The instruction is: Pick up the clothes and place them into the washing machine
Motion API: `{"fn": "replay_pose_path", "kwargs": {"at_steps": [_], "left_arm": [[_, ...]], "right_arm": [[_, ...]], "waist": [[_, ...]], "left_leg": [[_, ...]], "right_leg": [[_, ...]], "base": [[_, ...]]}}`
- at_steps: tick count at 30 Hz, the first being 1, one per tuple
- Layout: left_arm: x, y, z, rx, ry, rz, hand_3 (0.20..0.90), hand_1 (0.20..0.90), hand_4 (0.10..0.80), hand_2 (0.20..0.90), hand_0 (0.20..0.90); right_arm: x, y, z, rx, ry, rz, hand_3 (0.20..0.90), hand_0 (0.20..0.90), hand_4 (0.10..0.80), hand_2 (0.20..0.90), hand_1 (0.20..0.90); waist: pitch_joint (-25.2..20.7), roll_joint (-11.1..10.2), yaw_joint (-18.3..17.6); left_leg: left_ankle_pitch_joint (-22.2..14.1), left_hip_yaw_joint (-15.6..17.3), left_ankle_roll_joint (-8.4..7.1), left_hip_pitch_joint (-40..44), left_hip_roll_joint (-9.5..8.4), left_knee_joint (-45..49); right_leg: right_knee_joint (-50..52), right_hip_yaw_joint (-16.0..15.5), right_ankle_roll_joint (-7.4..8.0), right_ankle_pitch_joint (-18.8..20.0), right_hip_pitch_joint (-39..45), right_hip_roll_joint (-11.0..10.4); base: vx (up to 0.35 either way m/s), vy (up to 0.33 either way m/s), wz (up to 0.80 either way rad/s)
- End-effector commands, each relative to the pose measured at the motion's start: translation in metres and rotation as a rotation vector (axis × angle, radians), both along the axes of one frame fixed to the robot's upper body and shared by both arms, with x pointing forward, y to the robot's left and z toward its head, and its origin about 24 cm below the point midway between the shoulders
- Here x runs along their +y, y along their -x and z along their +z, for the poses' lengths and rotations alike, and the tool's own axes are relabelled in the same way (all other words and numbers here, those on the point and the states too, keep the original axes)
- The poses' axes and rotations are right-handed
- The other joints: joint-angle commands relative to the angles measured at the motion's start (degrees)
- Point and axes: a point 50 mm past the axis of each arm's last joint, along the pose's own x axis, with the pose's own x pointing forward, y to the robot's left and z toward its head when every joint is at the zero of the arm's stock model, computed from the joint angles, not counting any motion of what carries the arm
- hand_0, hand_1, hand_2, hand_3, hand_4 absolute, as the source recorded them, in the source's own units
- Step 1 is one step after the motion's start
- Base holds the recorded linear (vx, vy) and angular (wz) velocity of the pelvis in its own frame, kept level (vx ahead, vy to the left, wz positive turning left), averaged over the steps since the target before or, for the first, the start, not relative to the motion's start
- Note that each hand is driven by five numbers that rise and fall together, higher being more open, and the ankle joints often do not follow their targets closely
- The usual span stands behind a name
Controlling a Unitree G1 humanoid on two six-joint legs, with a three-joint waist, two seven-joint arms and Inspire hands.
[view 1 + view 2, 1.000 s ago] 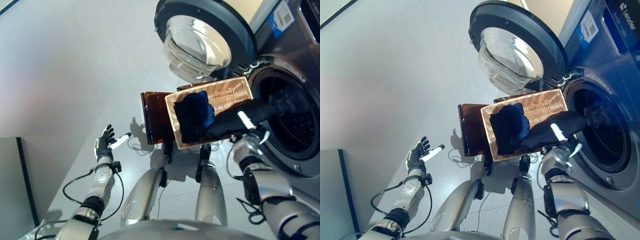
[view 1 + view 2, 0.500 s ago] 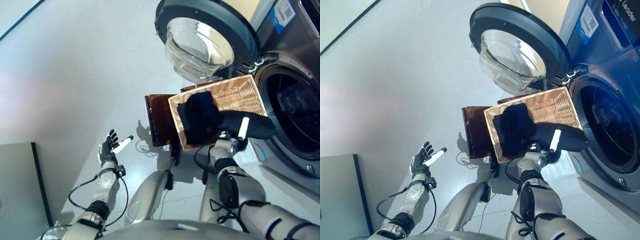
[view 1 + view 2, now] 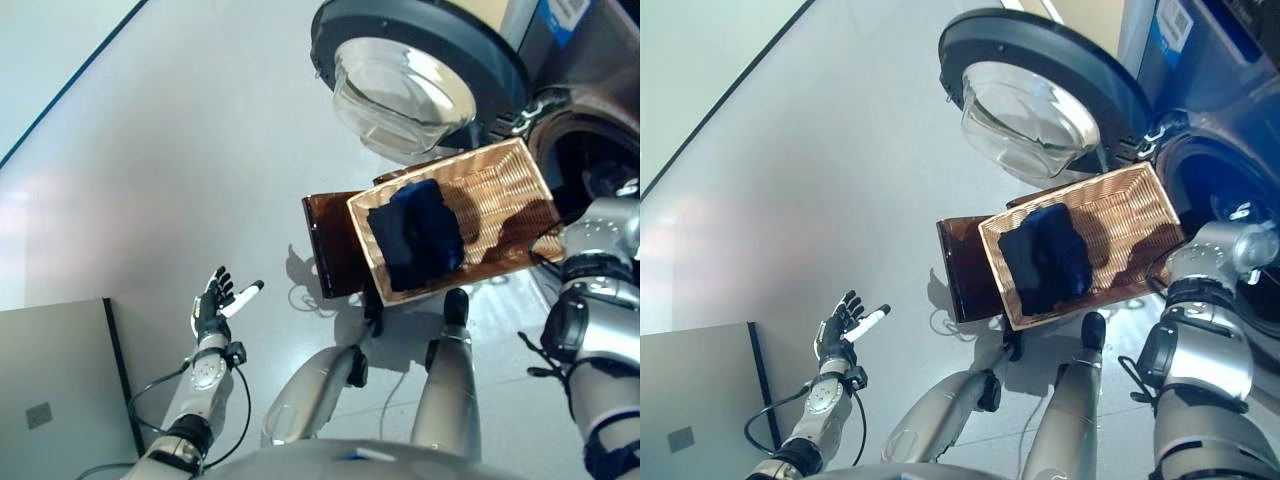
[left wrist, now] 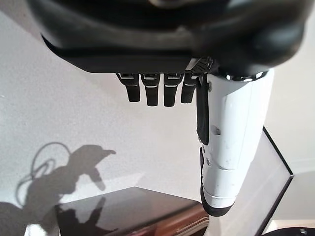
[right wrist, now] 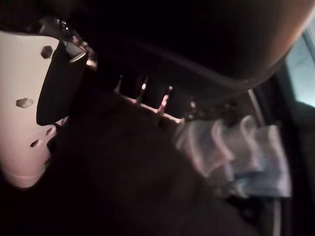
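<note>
My right hand [image 5: 29, 123] reaches into the washing machine [image 3: 1220, 130] drum, a dark cloth [image 5: 123, 187] draped under it; I cannot tell how its fingers stand. Beside that arm, a basket [image 3: 500, 190] holds folded dark clothes [image 3: 415, 232]. My left hand [image 3: 212, 305] hangs far off, fingers straight, holding nothing.

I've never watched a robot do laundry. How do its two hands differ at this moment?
The left hand hangs over bare floor, away from the work, with straight fingers and nothing in it. The right hand is out of sight in the head views, reaching towards the washing machine drum; its wrist view shows dark cloth right before it, though its fingers are too dark to read. Both have a white thumb cover.
</note>
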Motion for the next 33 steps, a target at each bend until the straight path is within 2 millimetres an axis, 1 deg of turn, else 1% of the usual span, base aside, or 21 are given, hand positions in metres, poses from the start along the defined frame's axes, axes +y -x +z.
{"fn": "replay_pose_path", "kwargs": {"at_steps": [1, 2, 4, 5, 9, 10, 11, 12, 13, 14, 15, 16, 17, 18, 19, 21, 25, 28, 29, 30, 33], "left_arm": [[0.032, -0.009, 0.015, -0.084, -0.073, 0.079, 0.9, 0.9, 0.8, 0.9, 0.9], [0.031, -0.008, 0.013, -0.074, -0.064, 0.085, 0.9, 0.9, 0.8, 0.9, 0.9], [0.032, -0.007, 0.011, -0.064, -0.05, 0.096, 0.9, 0.9, 0.8, 0.9, 0.9], [0.031, -0.006, 0.009, -0.056, -0.047, 0.099, 0.9, 0.9, 0.8, 0.9, 0.9], [0.032, -0.006, 0.008, -0.046, -0.049, 0.101, 0.9, 0.9, 0.8, 0.9, 0.9], [0.033, -0.005, 0.008, -0.046, -0.049, 0.102, 0.9, 0.9, 0.8, 0.9, 0.9], [0.034, -0.006, 0.009, -0.049, -0.057, 0.105, 0.9, 0.9, 0.8, 0.9, 0.9], [0.034, -0.006, 0.009, -0.049, -0.057, 0.107, 0.9, 0.9, 0.8, 0.9, 0.9], [0.037, -0.007, 0.01, -0.047, -0.067, 0.108, 0.9, 0.9, 0.8, 0.9, 0.9], [0.04, -0.011, 0.013, -0.05, -0.086, 0.107, 0.9, 0.9, 0.8, 0.9, 0.9], [0.042, -0.013, 0.015, -0.063, -0.085, 0.111, 0.9, 0.9, 0.8, 0.9, 0.9], [0.042, -0.013, 0.015, -0.063, -0.084, 0.112, 0.9, 0.9, 0.8, 0.9, 0.9], [0.044, -0.014, 0.018, -0.075, -0.094, 0.109, 0.9, 0.9, 0.8, 0.9, 0.9], [0.044, -0.015, 0.021, -0.091, -0.09, 0.107, 0.9, 0.9, 0.8, 0.9, 0.9], [0.045, -0.016, 0.024, -0.107, -0.083, 0.113, 0.9, 0.9, 0.8, 0.9, 0.9], [0.044, -0.022, 0.035, -0.178, -0.066, 0.124, 0.9, 0.9, 0.8, 0.9, 0.9], [0.034, -0.031, 0.053, -0.289, -0.018, 0.122, 0.9, 0.9, 0.8, 0.9, 0.9], [0.028, -0.04, 0.074, -0.4, -0.001, 0.102, 0.9, 0.9, 0.8, 0.9, 0.9], [0.025, -0.043, 0.087, -0.464, 0.007, 0.093, 0.9, 0.9, 0.8, 0.9, 0.9], [0.025, -0.043, 0.087, -0.464, 0.006, 0.093, 0.9, 0.9, 0.8, 0.9, 0.9], [0.019, -0.05, 0.111, -0.58, 0.023, 0.092, 0.9, 0.9, 0.8, 0.9, 0.9]], "right_arm": [[-0.009, 0.028, 0.137, -0.226, 0.505, -0.075, 0.9, 0.9, 0.8, 0.9, 0.9], [-0.003, 0.016, 0.122, -0.203, 0.473, -0.026, 0.9, 0.9, 0.8, 0.9, 0.9], [0.004, 0.001, 0.1, -0.148, 0.431, 0.036, 0.9, 0.9, 0.8, 0.9, 0.9], [0.008, -0.01, 0.073, -0.071, 0.382, 0.088, 0.9, 0.9, 0.8, 0.9, 0.9], [0.02, -0.026, 0.028, 0.068, 0.309, 0.197, 0.9, 0.9, 0.8, 0.9, 0.9], [0.021, -0.026, 0.027, 0.068, 0.309, 0.199, 0.9, 0.9, 0.8, 0.9, 0.9], [0.027, -0.033, 0.004, 0.226, 0.316, 0.264, 0.9, 0.9, 0.8, 0.9, 0.9], [0.028, -0.034, 0.005, 0.227, 0.317, 0.266, 0.9, 0.9, 0.8, 0.9, 0.9], [0.03, -0.036, -0.007, 0.371, 0.359, 0.303, 0.9, 0.9, 0.8, 0.9, 0.9], [0.042, -0.046, -0.022, 0.561, 0.443, 0.411, 0.9, 0.9, 0.8, 0.9, 0.9], [0.049, -0.05, -0.026, 0.647, 0.499, 0.451, 0.9, 0.9, 0.8, 0.9, 0.9], [0.049, -0.051, -0.026, 0.647, 0.5, 0.451, 0.9, 0.9, 0.8, 0.9, 0.9], [0.056, -0.055, -0.032, 0.739, 0.562, 0.509, 0.9, 0.9, 0.8, 0.9, 0.9], [0.06, -0.056, -0.04, 0.795, 0.565, 0.532, 0.9, 0.9, 0.8, 0.9, 0.9], [0.068, -0.061, -0.04, 0.84, 0.618, 0.552, 0.9, 0.9, 0.8, 0.9, 0.9], [0.085, -0.067, -0.048, 0.898, 0.695, 0.595, 0.9, 0.9, 0.8, 0.9, 0.9], [0.102, -0.068, -0.069, 1.019, 0.775, 0.656, 0.9, 0.9, 0.8, 0.9, 0.9], [0.111, -0.068, -0.082, 1.099, 0.807, 0.697, 0.9, 0.9, 0.8, 0.9, 0.9], [0.115, -0.067, -0.089, 1.145, 0.83, 0.721, 0.9, 0.9, 0.8, 0.9, 0.9], [0.115, -0.067, -0.089, 1.145, 0.831, 0.721, 0.9, 0.9, 0.8, 0.9, 0.9], [0.12, -0.065, -0.099, 1.188, 0.842, 0.74, 0.9, 0.9, 0.8, 0.9, 0.9]], "waist": [[-1.1, -2.9, -0.7], [-1.0, -2.7, -0.8], [-0.9, -2.7, -0.8], [-0.9, -2.6, -0.6], [-0.8, -2.9, -0.3], [-0.8, -2.9, -0.4], [-0.4, -3.4, -0.2], [-0.4, -3.4, -0.3], [-0.2, -3.9, -0.1], [0.9, -4.9, -0.2], [1.4, -5.4, -0.2], [1.5, -5.4, -0.3], [2.1, -6.0, -0.3], [2.6, -6.6, -0.2], [3.0, -7.0, -0.1], [3.9, -8.2, 0.1], [4.6, -10.1, 0.6], [5.2, -11.4, 1.2], [5.5, -12.1, 1.7], [5.5, -12.1, 1.6], [6.1, -13.0, 2.3]], "left_leg": [[-5.3, -1.6, -6.69, -1.8, 0.83, 4.5], [-5.3, -1.4, -6.62, -1.8, 0.88, 4.6], [-5.5, -1.3, -6.6, -1.7, 1.12, 5.0], [-6.0, -1.4, -6.66, -1.3, 1.23, 5.2], [-6.0, -1.9, -6.73, -1.1, 1.39, 5.4], [-6.0, -1.9, -6.74, -1.1, 1.38, 5.4], [-6.0, -2.1, -6.77, -1.0, 1.51, 5.7], [-5.9, -2.2, -6.78, -1.1, 1.51, 5.7], [-5.9, -2.2, -6.83, -1.0, 1.58, 6.0], [-5.8, -2.4, -6.91, -1.3, 1.85, 6.6], [-5.7, -2.5, -6.9, -1.4, 1.95, 7.0], [-5.8, -2.5, -6.9, -1.4, 1.93, 7.0], [-5.7, -2.7, -6.94, -1.6, 2.09, 7.5], [-5.8, -3.0, -6.91, -1.8, 2.14, 8.0], [-5.8, -3.1, -6.91, -2.1, 2.21, 8.4], [-5.7, -3.6, -6.93, -2.9, 2.35, 9.1], [-5.7, -4.8, -6.93, -4.0, 2.52, 10.1], [-6.0, -5.5, -6.91, -4.6, 2.53, 11.1], [-6.1, -6.1, -6.93, -5.2, 2.45, 11.5], [-6.1, -6.1, -6.93, -5.2, 2.44, 11.5], [-6.4, -6.8, -6.98, -6.3, 2.32, 12.5]], "right_leg": [[-11.7, 0.3, -0.2, 3.4, 9.5, -2.5], [-11.7, 0.4, -0.35, 3.3, 9.5, -2.2], [-11.4, 0.4, -0.49, 3.1, 9.6, -2.0], [-11.1, 0.2, -0.56, 2.2, 10.1, -1.9], [-10.9, -0.3, -0.72, 2.0, 10.6, -1.8], [-10.9, -0.4, -0.72, 2.0, 10.6, -1.8], [-10.6, -0.7, -0.77, 1.9, 10.8, -1.7], [-10.6, -0.7, -0.78, 2.0, 10.8, -1.7], [-10.4, -0.9, -0.84, 2.0, 10.9, -1.7], [-9.5, -1.3, -1.16, 1.9, 10.8, -1.4], [-9.0, -1.4, -1.34, 1.8, 10.8, -1.3], [-9.0, -1.4, -1.34, 1.8, 10.8, -1.3], [-8.4, -1.7, -1.52, 1.7, 10.7, -1.1], [-7.8, -2.0, -1.73, 1.5, 10.6, -0.9], [-7.5, -2.2, -1.84, 1.5, 10.5, -0.8], [-7.1, -2.8, -2.0, 1.3, 10.3, -0.5], [-5.9, -3.8, -2.35, 0.5, 10.0, 0.0], [-5.2, -4.6, -2.54, 0.2, 10.0, 0.2], [-5.1, -5.2, -2.6, 0.1, 9.9, 0.3], [-5.1, -5.2, -2.6, 0.1, 9.9, 0.3], [-4.6, -6.3, -2.73, -0.2, 9.6, 0.3]], "base": [[-0.007, -0.005, -0.06], [0.017, -0.01, -0.09], [-0.002, -0.021, -0.17], [-0.013, -0.029, -0.14], [0.0, -0.016, -0.03], [-0.022, -0.038, 0.02], [-0.018, -0.03, 0.05], [-0.033, -0.043, 0.07], [-0.058, -0.057, 0.08], [-0.074, -0.072, 0.08], [-0.06, -0.059, 0.09], [-0.042, -0.041, 0.11], [-0.039, -0.058, 0.13], [-0.052, -0.069, 0.18], [-0.039, -0.066, 0.2], [-0.028, -0.044, 0.14], [0.0, -0.041, 0.22], [0.005, -0.032, 0.17], [0.002, -0.03, 0.09], [0.002, -0.041, 0.14], [0.008, -0.023, 0.24]]}}
